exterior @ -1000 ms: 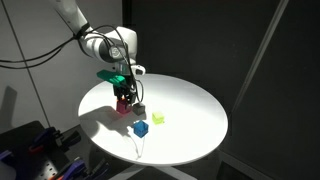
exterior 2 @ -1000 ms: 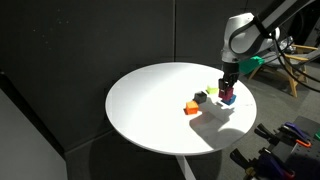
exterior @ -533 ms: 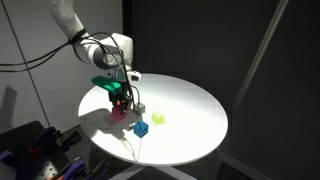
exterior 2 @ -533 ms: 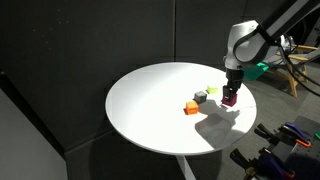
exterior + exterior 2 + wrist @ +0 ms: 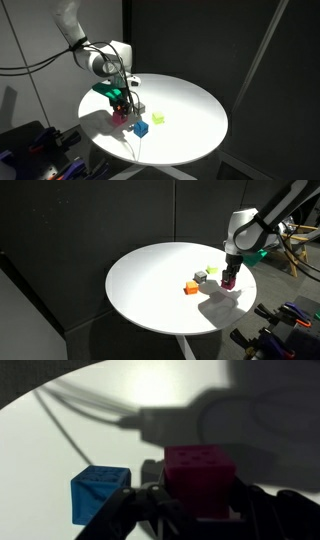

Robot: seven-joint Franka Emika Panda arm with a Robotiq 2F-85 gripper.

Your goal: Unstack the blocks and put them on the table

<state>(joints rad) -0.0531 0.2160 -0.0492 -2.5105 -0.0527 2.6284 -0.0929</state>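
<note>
My gripper is shut on the magenta block, low over the white table near its edge. In the wrist view the magenta block fills the space between the dark fingers of the gripper, and the blue block stands on the table just beside it. The blue block, the yellow-green block and the grey block lie apart on the table. In an exterior view the gripper holds the magenta block; the grey block and the yellow-green block sit close by.
An orange cube lies on the table next to the grey block. The thin shadow of a cable falls over the table's near edge. Dark equipment stands below the table beside the arm. Black curtains ring the scene.
The gripper has carried the magenta block sideways toward the table's edge and lower down. The other blocks have not moved.
</note>
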